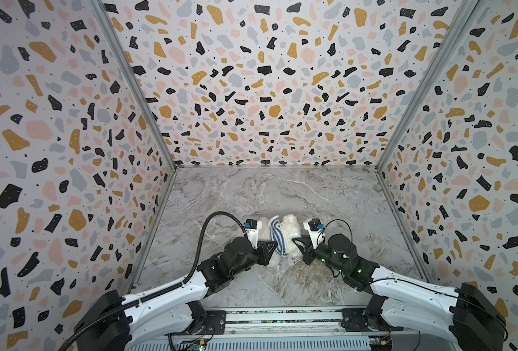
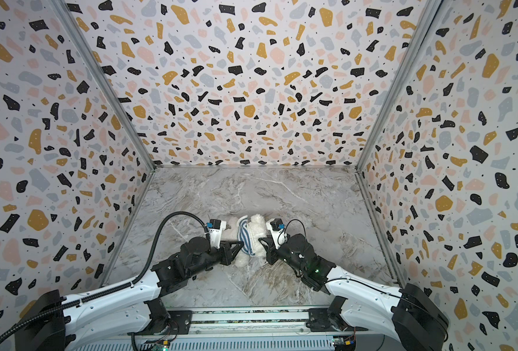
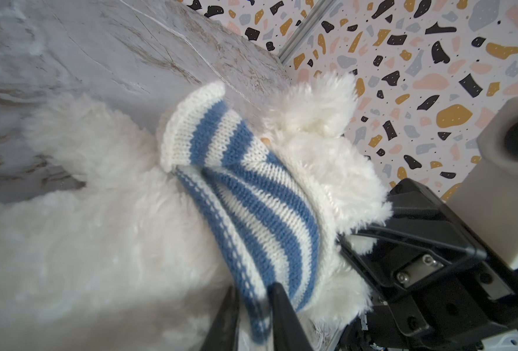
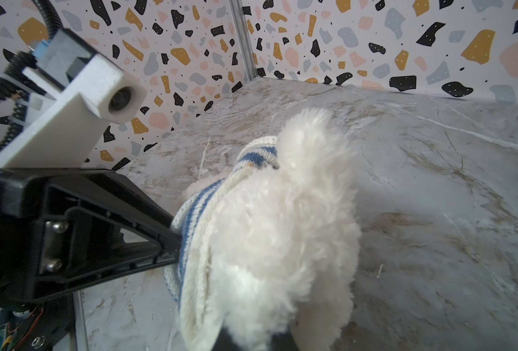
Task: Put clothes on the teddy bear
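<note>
You are looking down into a small booth: a grey marble-patterned table (image 1: 251, 194) closed in by three walls (image 1: 266, 76) of white terrazzo print, speckled black, ochre, pink and grey, with metal frame posts (image 1: 136, 91) at the corners and a rail (image 1: 282, 319) along the near edge. On the table there is one teddy bear (image 1: 292, 226), fluffy and white, lying near the middle of the near half, between your two grippers. There is one striped shirt (image 1: 279, 240), blue-and-white knit, bunched around the bear's body, with one sleeve standing up. Two arms reach in from the rail, your left arm (image 1: 172, 291) and your right arm (image 1: 403, 285), each black and white with a white wrist camera. Your left gripper (image 3: 253, 322) touches the bear from the left; in its wrist view the two black fingers (image 3: 282, 316) are pinched on the shirt's blue-and-white hem. Your right gripper (image 4: 254, 342) meets the bear from the right; its jaws are closed with the tips buried in white fur, and you cannot tell whether they pinch fur or knit. Both top views show the two grippers close together with the bear (image 2: 257, 226) and shirt (image 2: 247, 240) between them.
</note>
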Controlling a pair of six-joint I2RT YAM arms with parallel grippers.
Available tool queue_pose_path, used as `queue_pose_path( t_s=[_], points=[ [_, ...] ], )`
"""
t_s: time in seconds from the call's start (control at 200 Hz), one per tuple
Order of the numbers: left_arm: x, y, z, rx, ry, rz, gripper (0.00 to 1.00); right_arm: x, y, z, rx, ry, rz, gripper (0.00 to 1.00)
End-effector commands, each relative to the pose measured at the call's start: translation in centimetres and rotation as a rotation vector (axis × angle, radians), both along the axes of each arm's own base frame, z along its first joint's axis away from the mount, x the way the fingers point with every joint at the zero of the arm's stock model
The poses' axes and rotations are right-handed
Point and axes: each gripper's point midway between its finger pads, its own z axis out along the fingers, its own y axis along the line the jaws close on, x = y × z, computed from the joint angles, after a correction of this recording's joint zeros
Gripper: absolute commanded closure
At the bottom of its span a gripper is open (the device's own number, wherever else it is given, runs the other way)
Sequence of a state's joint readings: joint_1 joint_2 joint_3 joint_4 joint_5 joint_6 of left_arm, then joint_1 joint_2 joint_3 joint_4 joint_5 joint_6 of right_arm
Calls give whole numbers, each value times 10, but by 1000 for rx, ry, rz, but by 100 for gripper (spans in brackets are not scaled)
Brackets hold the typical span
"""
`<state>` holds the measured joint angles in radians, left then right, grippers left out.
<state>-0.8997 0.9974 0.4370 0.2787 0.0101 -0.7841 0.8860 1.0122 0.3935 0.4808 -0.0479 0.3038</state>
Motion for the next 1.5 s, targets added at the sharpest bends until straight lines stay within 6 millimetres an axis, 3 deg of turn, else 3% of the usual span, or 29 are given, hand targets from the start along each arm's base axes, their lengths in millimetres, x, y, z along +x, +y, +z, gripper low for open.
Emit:
queue_pose_path(
  t_s=[0.0,0.22,0.506,0.741,0.956,1.036,1.261,1.377,1.497],
  points=[
    [4,-10,33,-88,-57,-7,85,1,1,23,38,-58,-7,100],
    [4,-11,40,-101,-64,-10,100,3,-5,29,27,-78,-31,100],
    [20,27,39,-16,-75,115,100,-1,-22,54,35,-136,-70,100],
    [24,46,32,-16,-64,168,100,-7,-37,78,87,-185,-98,100],
    [27,67,25,-29,-57,234,100,-11,-49,87,100,-209,-125,100],
    [23,58,31,-65,-72,182,100,-13,-48,86,102,-214,-113,100],
    [4,8,51,-90,-129,-62,100,-24,-35,93,129,-263,-16,100],
    [-4,-2,63,-122,-170,-113,100,-27,-28,93,111,-276,28,100],
    [-6,-1,73,-157,-200,-114,87,-29,-26,90,96,-287,44,100]
  ],
)
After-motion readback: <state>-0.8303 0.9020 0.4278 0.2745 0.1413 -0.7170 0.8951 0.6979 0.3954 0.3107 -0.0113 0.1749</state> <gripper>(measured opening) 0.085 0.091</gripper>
